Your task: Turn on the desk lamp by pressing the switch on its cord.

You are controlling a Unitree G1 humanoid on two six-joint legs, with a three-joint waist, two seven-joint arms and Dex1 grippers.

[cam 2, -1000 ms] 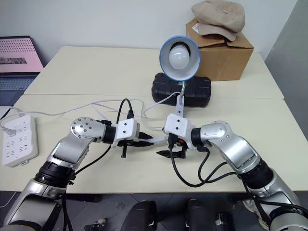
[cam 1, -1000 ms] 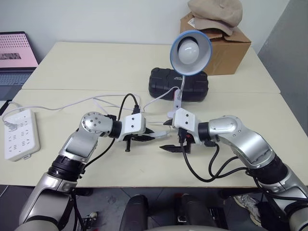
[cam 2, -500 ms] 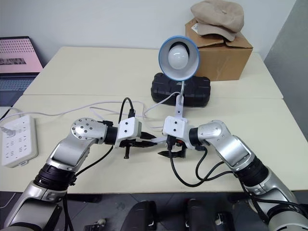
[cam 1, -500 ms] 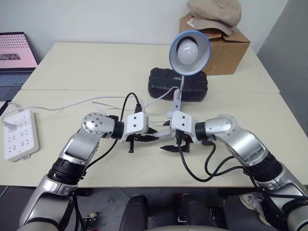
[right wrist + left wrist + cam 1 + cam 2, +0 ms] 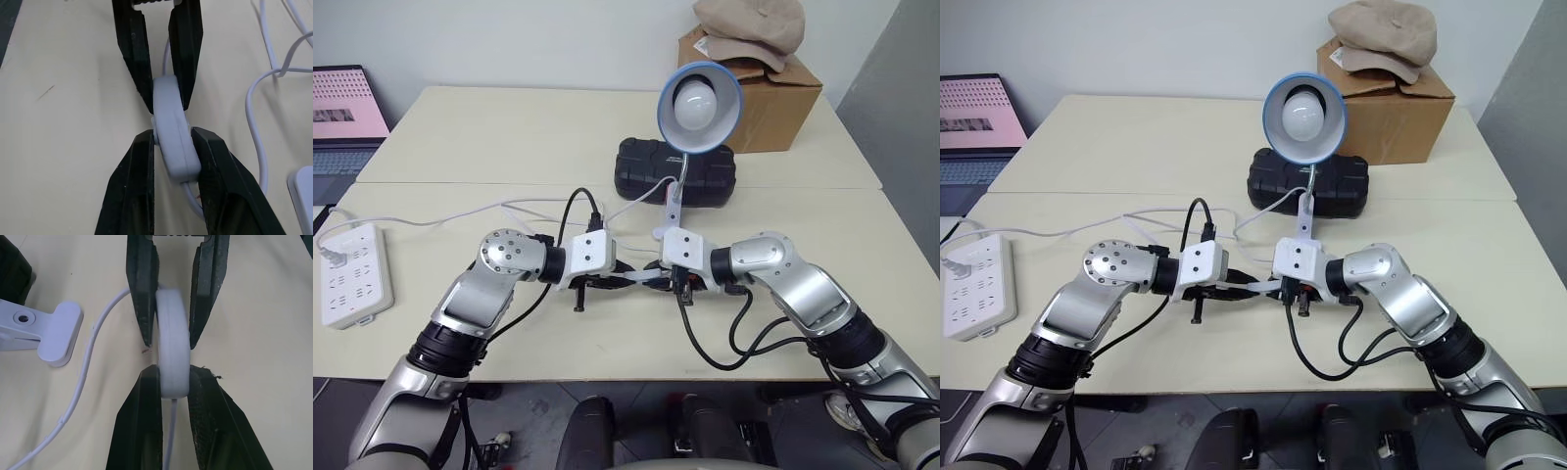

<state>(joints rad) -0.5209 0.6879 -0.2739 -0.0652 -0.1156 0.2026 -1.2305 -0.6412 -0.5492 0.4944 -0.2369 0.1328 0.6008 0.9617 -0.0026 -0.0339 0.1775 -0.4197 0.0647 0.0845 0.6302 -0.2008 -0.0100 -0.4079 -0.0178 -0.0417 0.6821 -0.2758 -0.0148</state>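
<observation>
Left eye view: both grippers — left (image 5: 625, 280) and right (image 5: 653, 280) — met tip to tip over the cream table (image 5: 509, 127), each clamped on the small oblong white switch (image 5: 172, 350). Behind stood the blue-rimmed desk lamp (image 5: 699, 95), black case (image 5: 675, 172), cardboard box (image 5: 773, 103); a white power strip (image 5: 352, 272) lay left.

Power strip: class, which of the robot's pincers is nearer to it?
Left. The left pincer, shut on the switch, is on the side of the power strip; the right pincer grips the same switch from the far side.
</observation>
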